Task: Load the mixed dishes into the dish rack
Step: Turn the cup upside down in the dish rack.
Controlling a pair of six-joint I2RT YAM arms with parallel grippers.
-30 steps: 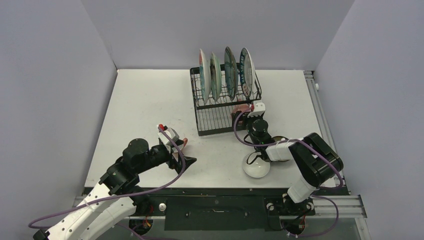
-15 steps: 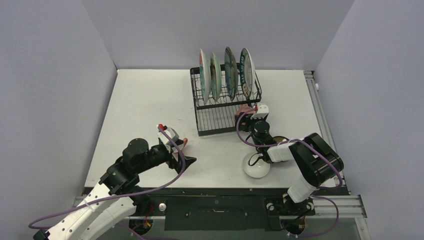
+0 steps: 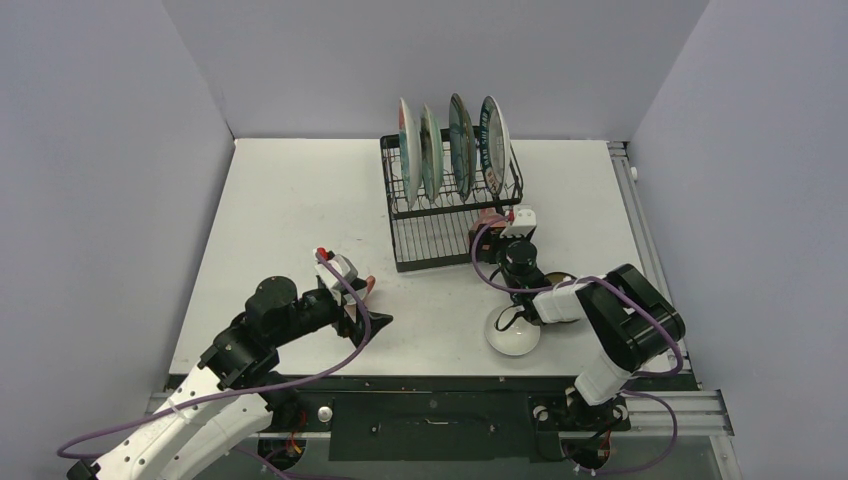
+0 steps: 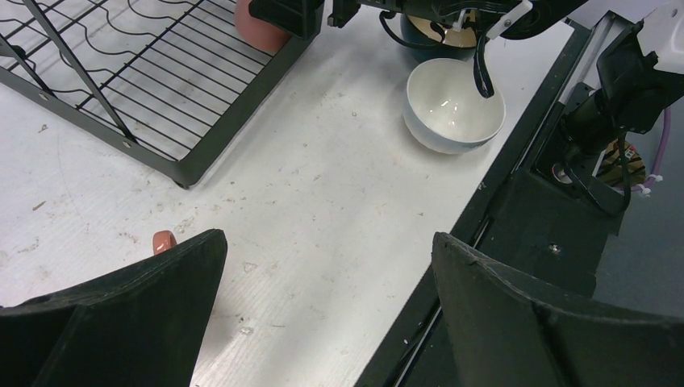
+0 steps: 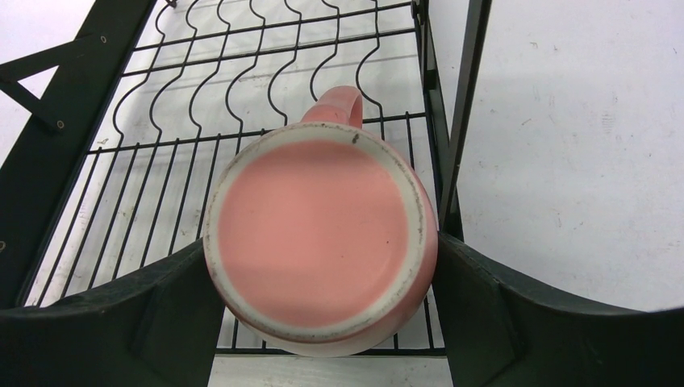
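A white worktop [image 3: 300,200] lay between pale lilac walls, with the dish rack [image 3: 425,245] toward the back.
4 plates [image 3: 462,140] stood upright in the rack's upper slots. The right hand [image 5: 319,270] gripped a pink mug [image 5: 319,218] by its sides, base toward the wrist camera and handle pointing away, over the right near corner of the lower tray. The left hand [image 4: 323,250] hung wide open and empty above the worktop; a pink sliver [image 4: 164,240] beside its finger was probably the other mug. A white bowl [image 4: 454,105] and a dark bowl [image 4: 423,44] sat near the right arm, outside the rack.
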